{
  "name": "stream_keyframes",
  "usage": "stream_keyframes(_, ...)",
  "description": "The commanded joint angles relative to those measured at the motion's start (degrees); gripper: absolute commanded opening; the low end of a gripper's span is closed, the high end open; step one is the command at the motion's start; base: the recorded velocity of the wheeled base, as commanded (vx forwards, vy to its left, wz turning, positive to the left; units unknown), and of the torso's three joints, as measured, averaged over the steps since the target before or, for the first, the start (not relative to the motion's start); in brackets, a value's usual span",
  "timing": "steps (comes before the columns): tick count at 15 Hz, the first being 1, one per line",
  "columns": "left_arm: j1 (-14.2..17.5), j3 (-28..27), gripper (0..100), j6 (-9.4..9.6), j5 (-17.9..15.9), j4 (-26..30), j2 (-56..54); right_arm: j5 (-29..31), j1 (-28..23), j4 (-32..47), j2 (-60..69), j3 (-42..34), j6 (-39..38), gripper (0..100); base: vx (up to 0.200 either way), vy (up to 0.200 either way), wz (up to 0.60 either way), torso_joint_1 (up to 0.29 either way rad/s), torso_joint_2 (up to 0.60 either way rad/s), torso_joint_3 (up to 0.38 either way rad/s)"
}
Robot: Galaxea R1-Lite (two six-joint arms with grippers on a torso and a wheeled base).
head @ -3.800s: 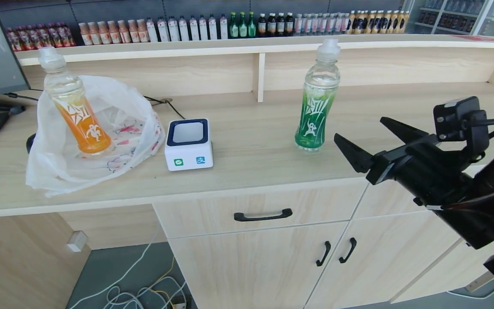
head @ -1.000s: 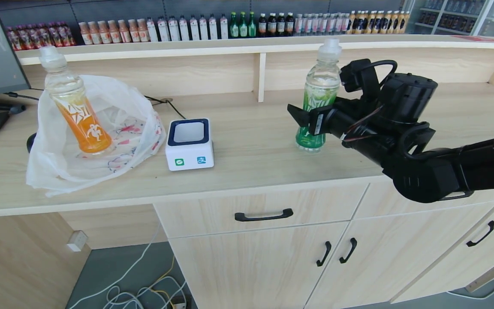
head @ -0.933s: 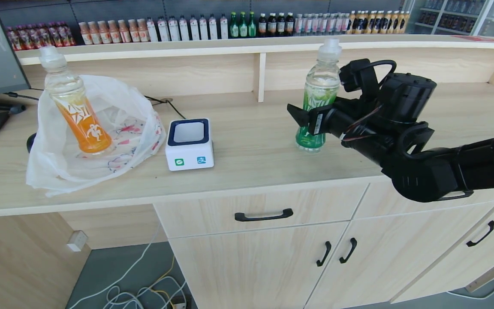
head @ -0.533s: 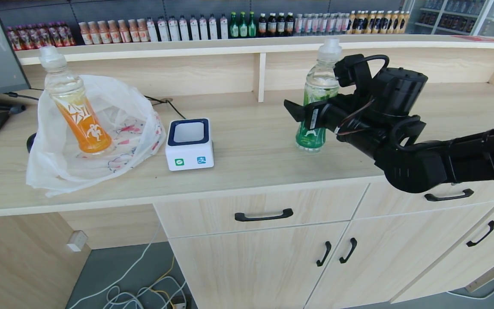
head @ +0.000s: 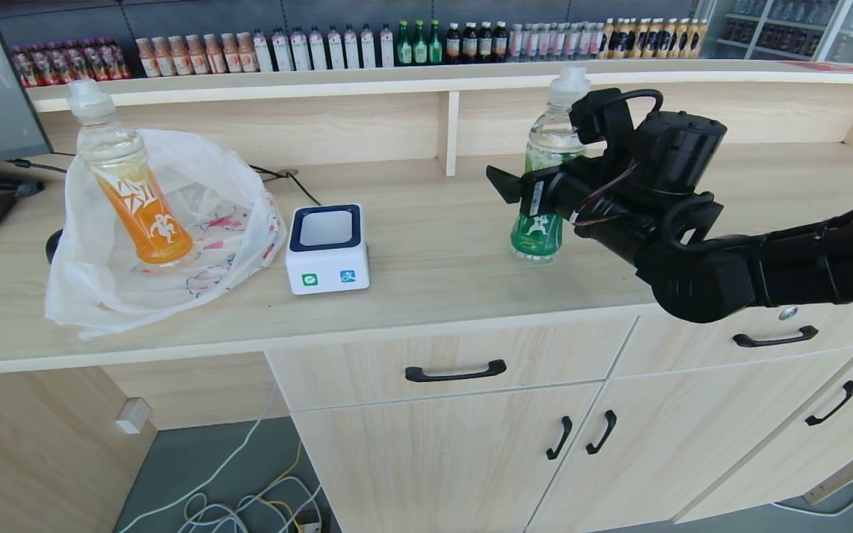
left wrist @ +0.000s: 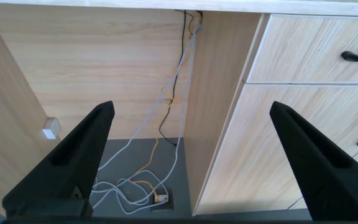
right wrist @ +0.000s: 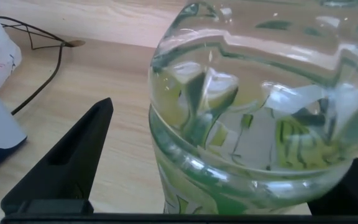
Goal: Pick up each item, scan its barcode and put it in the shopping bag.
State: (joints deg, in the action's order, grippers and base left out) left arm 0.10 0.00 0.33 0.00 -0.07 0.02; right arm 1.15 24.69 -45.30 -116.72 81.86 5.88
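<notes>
My right gripper (head: 530, 189) is open, with the green bottle (head: 537, 233) between its fingers. The bottle stands upright on the counter (head: 434, 252), well to the right of the scanner (head: 325, 248). In the wrist view there is a gap between the scanner-side finger (right wrist: 61, 162) and the bottle's clear upper part, so I judge nothing is gripped yet. The step in hand is to close and lift. The bottle is smooth, curved and full of liquid, and I am high on its body, where it bulges. I should centre it between the pads so both meet it together and don't nudge it sideways. I should squeeze firmly enough to carry the weight without denting the thin plastic. A slightly lower hold, on the narrower waist, would probably be less likely to slip. After that I want a straight lift clear of the counter before any sideways move. The scanner's window faces up, so the bottle will have to pass over it with the barcode turned down. I cannot tell where the barcode sits on the label, so some wrist turning may be needed. The bag (head: 241, 200) lies just beyond the scanner with the orange bottle (head: 138, 200) standing in it, so I should aim for the free side of its mouth. My left gripper (left wrist: 191, 109) is open too and holds nothing. It hangs below the counter facing the cabinet (left wrist: 303, 124), with cables (left wrist: 135, 183) on the floor.
</notes>
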Motion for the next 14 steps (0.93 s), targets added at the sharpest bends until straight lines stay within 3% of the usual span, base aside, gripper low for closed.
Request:
stream_keyframes(1,-0.01,0.0,100,0.02,0.0,-0.01,-0.02,0.0,0.01,-0.05,-0.17,0.05,0.01,100,0.0,0.0,0.0,0.0,0.0,0.0)
stream_keyframes(3,-0.01,0.0,100,0.02,0.0,-0.01,-0.02,0.0,0.01,-0.05,-0.08,0.14,0.01,100,0.0,0.0,0.0,0.0,0.0,0.0)
stream_keyframes(4,-0.01,0.0,100,0.02,0.0,-0.01,-0.02,0.0,0.01,-0.05,-0.08,0.23,0.01,0,0.0,0.0,0.0,0.0,0.0,0.0)
stream_keyframes(14,-0.01,0.0,100,0.02,0.0,-0.01,-0.02,0.17,0.1,-0.05,0.45,1.2,0.01,0,0.0,0.0,0.0,0.0,0.0,0.0)
